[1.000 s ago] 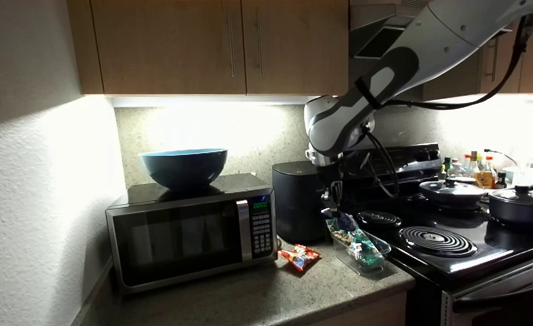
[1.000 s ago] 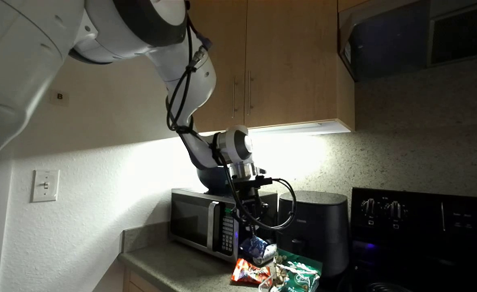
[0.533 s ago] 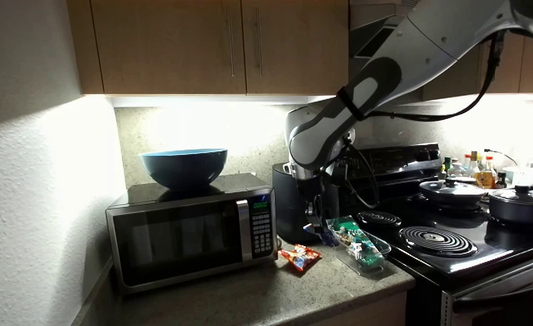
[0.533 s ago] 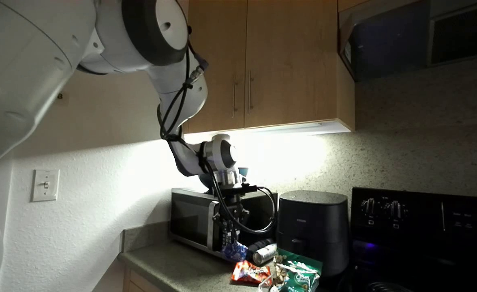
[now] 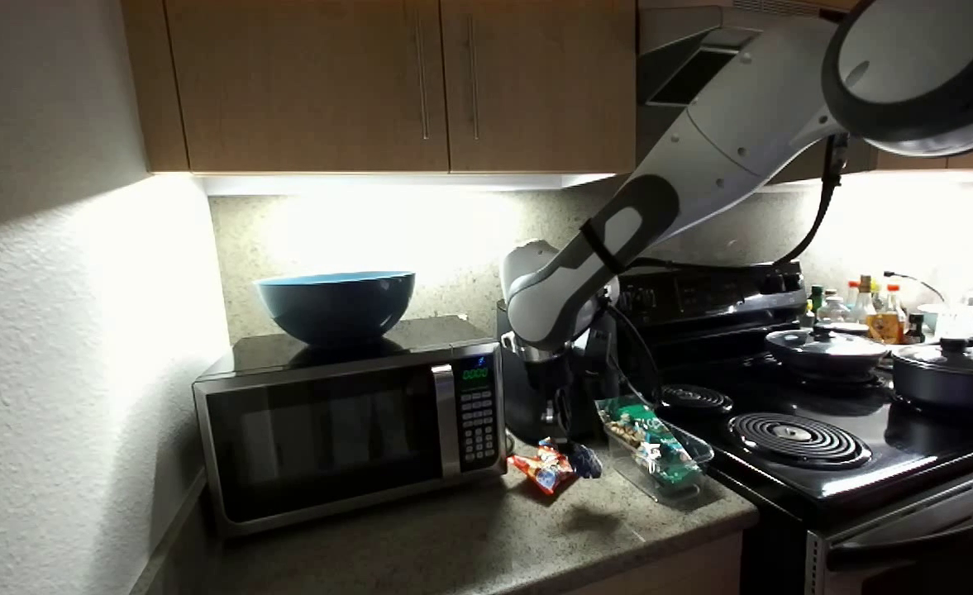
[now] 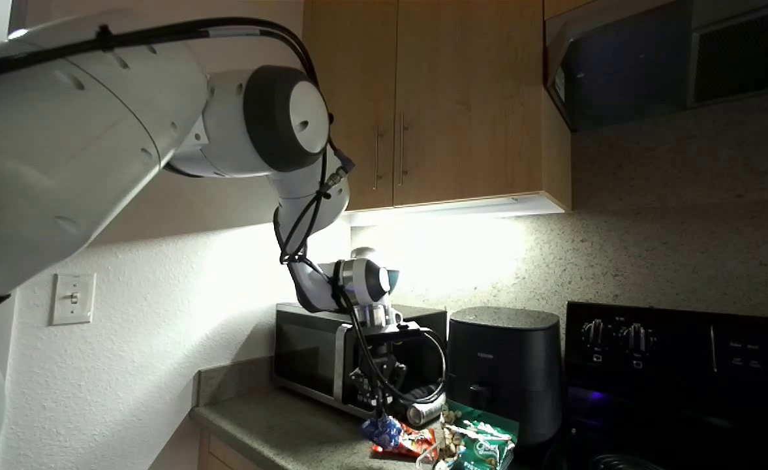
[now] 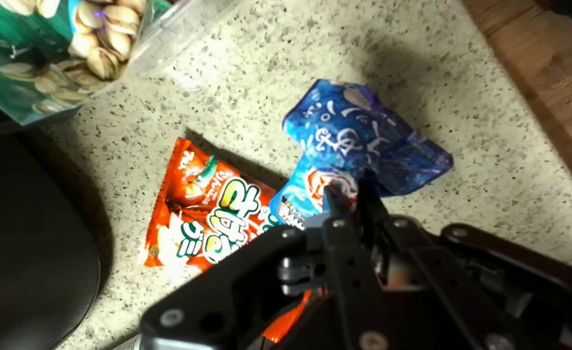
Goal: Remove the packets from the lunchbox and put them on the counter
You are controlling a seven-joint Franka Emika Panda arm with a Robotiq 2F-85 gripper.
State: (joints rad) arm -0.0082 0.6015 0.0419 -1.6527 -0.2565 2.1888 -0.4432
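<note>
My gripper (image 7: pixel 356 197) is shut on a blue packet (image 7: pixel 337 131), which hangs below the fingertips (image 5: pixel 567 440) low over the counter (image 5: pixel 453 537). Its shadow lies apart from it on the counter. A red-orange packet (image 7: pixel 200 194) lies on the counter beside the air fryer. The blue packet overlaps its edge in the wrist view; I cannot tell if they touch. The lunchbox appears to be the clear plastic tub (image 5: pixel 701 453); its wall shows in the wrist view (image 7: pixel 183 36). A green packet with pistachios (image 5: pixel 655 438) leans in it, also seen in an exterior view (image 6: pixel 485 447).
A black air fryer (image 6: pixel 504 372) stands just behind the packets. A microwave (image 5: pixel 329 438) with a large blue bowl (image 5: pixel 337 310) on top is beside it. A can (image 6: pixel 426 412) lies near the air fryer. The stove (image 5: pixel 792 479) adjoins the counter past the tub.
My gripper has carried the blue packet away from above the clear tub and down, towards the red-orange packet. The red-orange packet, green packet and tub have stayed in place.
</note>
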